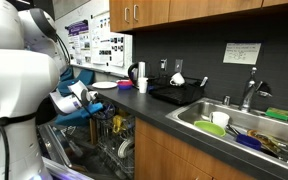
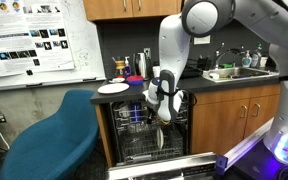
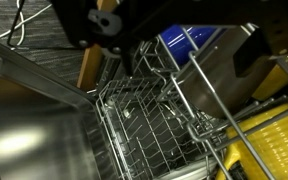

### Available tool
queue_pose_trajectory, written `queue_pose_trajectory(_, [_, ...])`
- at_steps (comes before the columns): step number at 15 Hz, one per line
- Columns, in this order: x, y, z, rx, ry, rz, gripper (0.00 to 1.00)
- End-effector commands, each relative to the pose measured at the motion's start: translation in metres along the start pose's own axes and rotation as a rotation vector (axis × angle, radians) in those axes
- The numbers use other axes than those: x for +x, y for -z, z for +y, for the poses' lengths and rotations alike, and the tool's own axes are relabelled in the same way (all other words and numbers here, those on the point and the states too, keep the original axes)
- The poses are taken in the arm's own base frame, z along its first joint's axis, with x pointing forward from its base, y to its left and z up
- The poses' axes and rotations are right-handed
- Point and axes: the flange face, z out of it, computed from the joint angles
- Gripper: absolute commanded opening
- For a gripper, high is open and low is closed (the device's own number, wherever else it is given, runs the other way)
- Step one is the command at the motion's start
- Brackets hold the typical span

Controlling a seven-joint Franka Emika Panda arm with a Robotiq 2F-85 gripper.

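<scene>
The white seven-joint arm [image 2: 174, 45] comes down from above the bench and bends at its last joints, so that the hand [image 2: 162, 100] hangs in front of the open dishwasher, level with its upper shelf. In an exterior view the wrist is turned towards the machine's mouth and the hand [image 1: 87, 100] sits just over the front edge. In the wrist view the hand's black body fills the top of the frame. A tan wooden piece [image 3: 89, 67] slants down from under it, but the fingers are not clamped on that piece; they stand wide open.

The grey wire dishwasher rack [image 3: 144, 110] lies right beneath the hand. It is a grid of thin, shiny metal rods with upright prongs, set inside the steel wall of the tub. A deep blue round vessel [image 3: 189, 45] rests in the rack beyond the hand, and a ribbed yellow plastic item sits in the rack at the lower right of the wrist view.

The dark grey bench [image 1: 159, 108] carries a flat white plate [image 2: 113, 89] near its end. A blue upholstered chair [image 2: 49, 135] stands beside the dishwasher.
</scene>
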Motion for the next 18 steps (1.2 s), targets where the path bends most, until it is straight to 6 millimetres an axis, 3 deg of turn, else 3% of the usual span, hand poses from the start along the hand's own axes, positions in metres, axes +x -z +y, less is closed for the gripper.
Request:
queue_pose_trajectory(1, [0.017, -0.007, 0.029, -0.072, 0.03, 0.01, 1.0])
queue_pose_trajectory(5, [0.025, -0.014, 0.043, -0.102, 0.035, -0.001, 1.0])
queue_pose_trajectory(11, [0.025, -0.017, 0.041, -0.103, 0.022, -0.012, 1.0])
queue_pose_trajectory(14, [0.025, -0.001, 0.037, -0.065, 0.02, -0.023, 1.0])
queue_pose_trajectory(18, [0.019, 0.04, 0.022, -0.014, 0.058, -0.046, 1.0])
